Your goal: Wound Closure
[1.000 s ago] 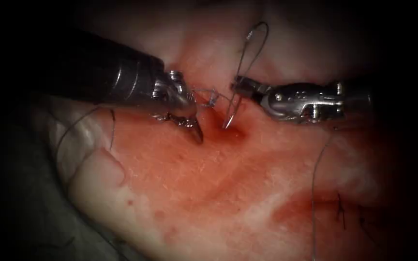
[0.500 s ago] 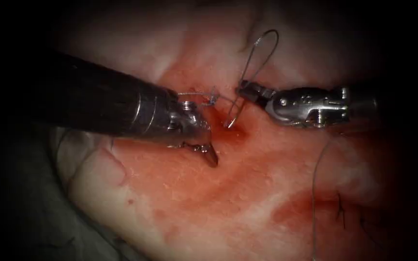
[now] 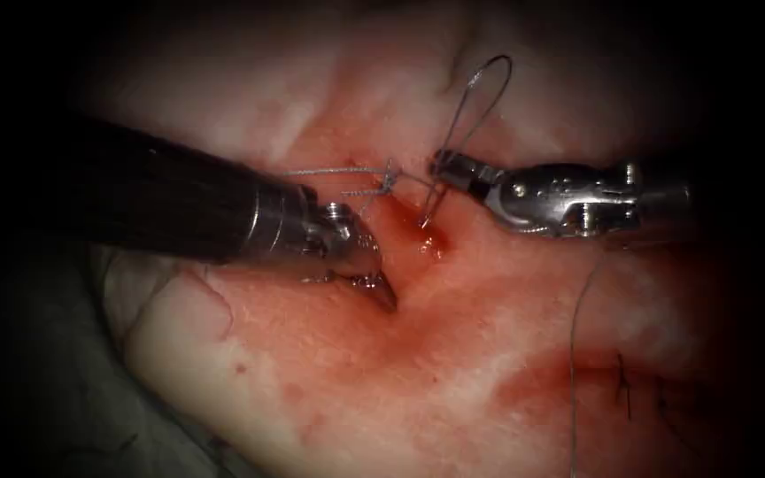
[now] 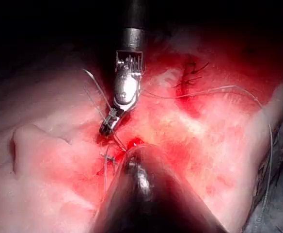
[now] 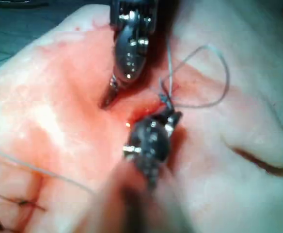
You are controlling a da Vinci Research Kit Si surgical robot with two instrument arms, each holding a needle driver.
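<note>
My right tool (image 3: 440, 165) comes in from the right with its jaws shut on the curved needle (image 3: 429, 202) near its rear end. The needle points down and its tip is in the tissue (image 3: 338, 372) at the wet cut (image 3: 431, 243). A thread loop (image 3: 480, 84) rises above the right jaws. A knotted stitch (image 3: 387, 181) with short tails lies just left of the needle. My left tool (image 3: 384, 294) rests its shut tip on the tissue left of the cut and holds nothing. The left wrist view shows the right tool (image 4: 107, 127) holding the needle (image 4: 118, 141).
A long thread (image 3: 575, 354) runs down the right side of the tissue. Older dark stitches (image 3: 622, 385) sit at the lower right. Red fluid (image 3: 560, 381) stains the surface around the cut. The tissue's pale edge (image 3: 170, 327) meets dark cloth at the lower left.
The left tool slid down and right along the tissue. The right tool shifted slightly right and down, and less of the needle shows below its jaws as the tip sank into the cut.
</note>
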